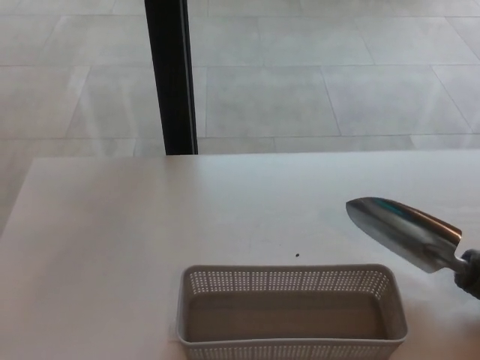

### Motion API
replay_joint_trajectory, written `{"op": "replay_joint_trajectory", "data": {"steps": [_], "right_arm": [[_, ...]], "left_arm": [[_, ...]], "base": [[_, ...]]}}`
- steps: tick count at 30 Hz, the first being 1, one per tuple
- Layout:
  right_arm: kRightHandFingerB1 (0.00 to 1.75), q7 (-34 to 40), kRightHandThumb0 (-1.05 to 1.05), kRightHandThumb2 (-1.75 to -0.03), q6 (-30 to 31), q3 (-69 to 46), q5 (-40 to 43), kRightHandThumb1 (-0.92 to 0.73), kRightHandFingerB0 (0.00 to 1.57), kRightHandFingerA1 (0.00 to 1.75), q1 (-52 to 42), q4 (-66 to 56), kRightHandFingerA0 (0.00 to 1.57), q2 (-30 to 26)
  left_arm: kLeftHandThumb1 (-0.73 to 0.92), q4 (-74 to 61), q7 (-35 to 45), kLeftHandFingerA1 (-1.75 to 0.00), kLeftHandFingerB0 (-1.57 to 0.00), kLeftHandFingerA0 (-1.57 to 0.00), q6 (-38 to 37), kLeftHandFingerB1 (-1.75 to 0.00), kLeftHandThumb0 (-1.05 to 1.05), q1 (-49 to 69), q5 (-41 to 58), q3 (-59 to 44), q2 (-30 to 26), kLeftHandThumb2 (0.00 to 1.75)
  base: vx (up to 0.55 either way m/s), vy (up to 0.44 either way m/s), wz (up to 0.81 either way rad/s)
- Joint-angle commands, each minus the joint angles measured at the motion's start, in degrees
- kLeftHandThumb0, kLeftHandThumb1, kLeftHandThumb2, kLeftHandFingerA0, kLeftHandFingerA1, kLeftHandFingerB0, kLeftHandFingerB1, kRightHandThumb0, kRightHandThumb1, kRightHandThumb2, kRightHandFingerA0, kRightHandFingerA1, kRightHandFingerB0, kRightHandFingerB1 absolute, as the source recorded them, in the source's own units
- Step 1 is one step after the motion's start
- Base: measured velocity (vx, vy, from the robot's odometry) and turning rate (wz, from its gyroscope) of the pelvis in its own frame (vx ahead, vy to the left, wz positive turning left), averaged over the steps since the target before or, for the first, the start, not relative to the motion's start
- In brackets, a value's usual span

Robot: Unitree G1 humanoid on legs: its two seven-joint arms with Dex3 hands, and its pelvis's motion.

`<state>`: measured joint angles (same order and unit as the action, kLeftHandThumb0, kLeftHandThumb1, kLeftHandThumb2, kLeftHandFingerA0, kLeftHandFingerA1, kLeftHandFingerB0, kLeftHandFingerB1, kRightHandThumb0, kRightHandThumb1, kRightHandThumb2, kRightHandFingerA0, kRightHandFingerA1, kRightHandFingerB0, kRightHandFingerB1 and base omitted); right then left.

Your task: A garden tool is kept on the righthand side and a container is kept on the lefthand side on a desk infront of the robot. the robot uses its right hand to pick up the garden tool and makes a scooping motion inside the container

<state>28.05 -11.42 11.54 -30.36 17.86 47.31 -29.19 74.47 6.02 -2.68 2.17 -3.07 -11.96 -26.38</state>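
Garden tool (405, 232) above desk (112, 240), right of container (291, 311); holding hand out of frame, grip unseen.

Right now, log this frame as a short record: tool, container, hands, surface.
tool: metal trowel, blade pointing left, to the right of the basket, not over it
container: grey perforated basket, looks empty
right hand: only a sliver at the right edge, on the trowel's handle end
left hand: not in view
surface: white desk

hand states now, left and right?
Left hand: not in view.
Right hand: cannot be told; only a dark bit shows at the right edge by the trowel handle.
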Motion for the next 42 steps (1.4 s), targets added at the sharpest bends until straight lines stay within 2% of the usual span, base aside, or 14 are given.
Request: {"op": "replay_joint_trajectory", "data": {"steps": [1, 3, 7, 8, 11, 12, 14, 15, 16, 23, 24, 27, 29, 42], "right_arm": [[1.41, 10.36, -0.15, -0.70, -10.60, -5.01, 3.20, -0.68, 0.65, 1.66, -0.99, 0.87, 0.92, 1.39], [1.41, 13.64, -0.32, -0.65, -11.78, -5.88, 2.23, -0.77, 0.74, 1.64, -1.02, -0.32, 0.82, 1.43], [1.39, 21.30, -0.27, -0.63, -13.17, -5.46, -1.90, -0.77, 0.79, 1.61, 0.03, -0.96, 0.85, 0.74], [1.43, 24.96, -0.18, -0.73, -13.13, -4.02, -5.20, -0.70, 0.75, 1.63, 1.06, -1.12, 0.88, -0.92], [1.44, 26.25, -0.14, -0.80, -14.69, -3.29, -7.30, -0.62, 0.80, 1.66, 2.20, -2.12, 0.85, -3.02], [1.37, 27.69, -0.14, -0.78, -14.71, -2.67, -8.69, -0.65, 0.78, 1.63, 3.08, -1.98, 0.98, -3.81], [1.37, 28.05, -0.14, -0.78, -14.67, -2.49, -9.04, -0.65, 0.78, 1.63, 3.78, -1.90, 0.98, -3.95], [1.51, 28.88, -0.16, -0.74, -14.94, -1.07, -12.19, -0.64, 0.72, 1.74, 5.36, -2.72, 0.84, -7.32], [1.53, 29.21, -0.18, -0.74, -14.37, -0.48, -13.50, -0.66, 0.69, 1.75, 5.98, -3.08, 0.85, -8.56], [1.45, 32.80, -0.16, -0.72, -13.38, 4.16, -21.03, -0.55, 0.67, 1.75, 10.43, -4.43, 0.88, -15.68], [1.11, 34.21, -0.21, -0.62, -14.04, 6.12, -24.98, -0.57, 0.76, 1.73, 11.39, -6.00, 0.87, -19.54], [0.93, 32.52, -0.24, -0.59, -14.43, 7.62, -26.42, -0.60, 0.79, 1.73, 11.99, -7.62, 0.85, -22.48], [0.61, 33.63, -0.34, -0.56, -14.37, 8.64, -27.86, -0.55, 0.91, 1.61, 12.81, -8.42, 0.91, -24.18], [0.66, 39.49, -0.37, -0.57, -18.23, 11.56, -29.95, -0.57, 0.83, 1.63, 10.47, -12.97, 0.92, -29.04]], "left_arm": [[0.65, 0.80, -0.39, -0.67, -0.60, -0.69, 0.03, -0.53, -0.52, -0.21, 0.46, -0.27, -0.99, 0.59], [0.65, 0.63, -0.24, -0.64, -0.60, -0.71, 0.03, -0.52, -0.52, -0.29, 0.51, -0.30, -1.10, 0.60], [0.66, 0.87, -0.14, -0.63, -0.61, -0.71, 0.40, -0.51, -0.51, -0.72, 0.29, -0.14, -1.19, 0.60], [0.66, 0.56, 0.02, -0.63, -0.60, -0.69, 0.41, -0.52, -0.52, -0.78, 0.50, -0.25, -1.16, 0.60], [0.67, 0.77, -0.20, -0.64, -0.61, -0.72, 0.54, -0.51, -0.54, -0.89, 0.14, 0.04, -1.27, 0.60], [0.67, 0.66, -0.19, -0.65, -0.61, -0.71, 0.53, -0.51, -0.53, -0.88, -0.04, 0.23, -1.40, 0.60], [0.67, 0.57, -0.16, -0.65, -0.61, -0.71, 0.51, -0.51, -0.53, -0.98, 0.08, 0.10, -1.60, 0.60], [0.66, 0.55, 0.06, -0.64, -0.60, -0.70, 0.79, -0.52, -0.52, -1.16, 0.71, -0.51, -1.64, 0.60], [0.66, 0.45, 0.36, -0.67, -0.64, -0.70, 0.29, -0.57, -0.53, -1.02, 0.71, -0.49, -1.68, 0.60], [0.66, 0.62, -0.13, -0.70, -0.60, -0.74, 0.37, -0.54, -0.52, -1.75, 0.27, -0.24, -2.03, 0.60], [0.66, 0.84, -0.35, -0.70, -0.61, -0.71, 0.51, -0.56, -0.52, -1.95, 0.18, -0.22, -1.99, 0.60], [0.67, 0.51, -0.13, -0.68, -0.61, -0.71, 0.32, -0.56, -0.53, -1.74, 0.22, -0.19, -2.28, 0.60], [0.66, 0.18, 0.29, -0.73, -0.57, -0.69, 0.15, -0.57, -0.55, -1.51, 0.32, -0.23, -2.63, 0.60], [0.66, 0.29, 0.60, -0.69, -0.57, -0.68, 1.02, -0.54, -0.53, -2.33, 0.53, -0.48, -3.17, 0.60]], "base": [[0.00, 0.000, 0.00], [0.00, 0.000, 0.00], [0.00, 0.000, 0.00], [0.00, 0.000, 0.00], [0.00, 0.000, 0.00], [0.00, 0.000, 0.00], [0.00, 0.000, 0.00], [0.00, 0.000, 0.00], [0.00, 0.000, 0.00], [0.00, 0.000, 0.00], [0.00, 0.000, 0.00], [0.00, 0.000, 0.00], [0.00, 0.000, 0.00], [0.00, 0.000, 0.00]]}}
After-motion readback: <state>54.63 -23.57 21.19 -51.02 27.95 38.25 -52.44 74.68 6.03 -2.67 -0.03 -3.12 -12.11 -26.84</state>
